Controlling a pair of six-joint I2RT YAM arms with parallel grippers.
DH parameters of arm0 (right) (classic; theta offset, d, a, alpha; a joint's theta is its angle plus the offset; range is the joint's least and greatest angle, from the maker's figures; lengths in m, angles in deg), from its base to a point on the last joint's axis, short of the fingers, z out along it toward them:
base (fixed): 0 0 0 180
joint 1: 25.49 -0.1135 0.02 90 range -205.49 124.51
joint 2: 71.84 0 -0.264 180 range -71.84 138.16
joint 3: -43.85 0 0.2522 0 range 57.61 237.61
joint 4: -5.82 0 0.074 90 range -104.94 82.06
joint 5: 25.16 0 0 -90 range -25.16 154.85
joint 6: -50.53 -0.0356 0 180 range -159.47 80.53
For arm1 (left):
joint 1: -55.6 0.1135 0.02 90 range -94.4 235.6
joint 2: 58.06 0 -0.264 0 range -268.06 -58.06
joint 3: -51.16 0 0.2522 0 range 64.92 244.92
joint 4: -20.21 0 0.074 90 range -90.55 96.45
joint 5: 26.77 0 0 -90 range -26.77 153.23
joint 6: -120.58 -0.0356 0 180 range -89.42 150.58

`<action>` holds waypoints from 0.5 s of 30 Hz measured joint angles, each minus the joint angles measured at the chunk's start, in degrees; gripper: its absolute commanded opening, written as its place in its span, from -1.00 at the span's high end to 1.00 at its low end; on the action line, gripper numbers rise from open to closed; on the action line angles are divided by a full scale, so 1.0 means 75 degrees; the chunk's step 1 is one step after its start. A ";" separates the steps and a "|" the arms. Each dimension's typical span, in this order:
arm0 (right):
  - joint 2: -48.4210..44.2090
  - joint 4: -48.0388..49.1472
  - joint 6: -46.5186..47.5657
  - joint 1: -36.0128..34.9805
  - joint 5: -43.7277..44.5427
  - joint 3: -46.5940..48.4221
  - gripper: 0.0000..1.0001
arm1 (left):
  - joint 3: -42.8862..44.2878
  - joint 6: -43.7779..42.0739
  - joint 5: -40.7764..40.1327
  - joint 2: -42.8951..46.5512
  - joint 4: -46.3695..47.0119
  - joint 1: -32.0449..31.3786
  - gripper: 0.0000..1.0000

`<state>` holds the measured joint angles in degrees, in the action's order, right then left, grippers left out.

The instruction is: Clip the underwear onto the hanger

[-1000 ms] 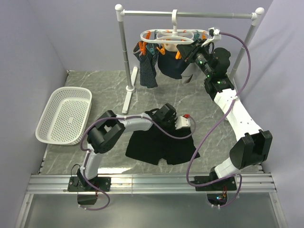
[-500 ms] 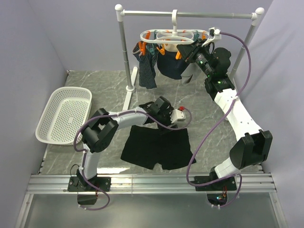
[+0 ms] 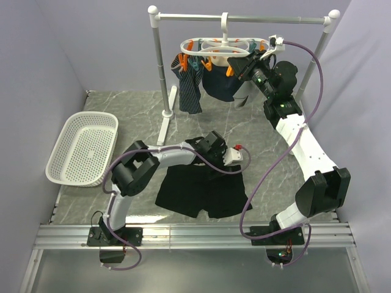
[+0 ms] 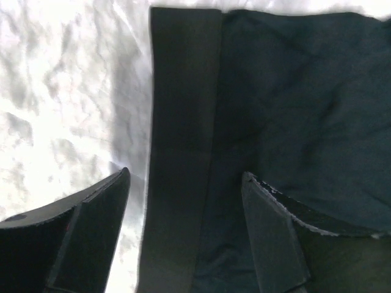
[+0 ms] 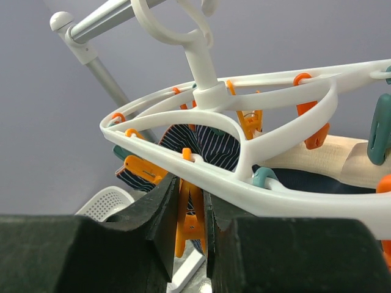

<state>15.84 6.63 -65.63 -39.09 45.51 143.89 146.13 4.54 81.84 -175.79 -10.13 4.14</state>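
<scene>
The black underwear (image 3: 201,192) lies flat on the marble table, nothing gripping it. My left gripper (image 3: 231,160) hovers open over its upper right edge. In the left wrist view the waistband of the underwear (image 4: 183,122) runs between the two spread fingers (image 4: 91,220), with the left gripper (image 4: 183,177) empty. The white hanger (image 3: 223,46) hangs from the rail by its hook. My right gripper (image 3: 237,63) is up at the hanger's right side. In the right wrist view the right gripper (image 5: 190,201) is shut on an orange peg (image 5: 192,227) under the hanger (image 5: 244,152) rim.
A silver rail stand (image 3: 160,73) carries the hanger. A dark striped garment (image 3: 190,91) and a navy garment (image 3: 220,85) hang from other pegs. A white perforated basket (image 3: 85,146) sits at the left. Purple walls close in both sides.
The left gripper has opened over the underwear, which was already lying flat. The left wrist lifted back, then returned over the waistband. The right arm held still.
</scene>
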 measured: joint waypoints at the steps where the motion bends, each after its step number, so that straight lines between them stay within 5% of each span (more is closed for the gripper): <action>1: 0.0000 0.0000 0.0003 0.0003 -0.0006 0.0000 1.00 | 0.0023 0.0064 0.0058 -0.0137 0.0000 0.0003 -0.54; 5: 0.0000 -0.0003 0.0000 0.0020 -0.0035 0.0000 1.00 | 0.0105 0.0023 -0.0032 -0.0184 0.0064 0.0026 -0.35; 15: 0.0000 -0.0003 0.0000 0.0052 -0.0067 0.0000 1.00 | -0.0032 -0.0370 -0.0644 -0.0154 0.0329 -0.0160 0.99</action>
<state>15.84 6.61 -65.63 -38.70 45.01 143.89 145.89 1.76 77.01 -176.95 -7.66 2.94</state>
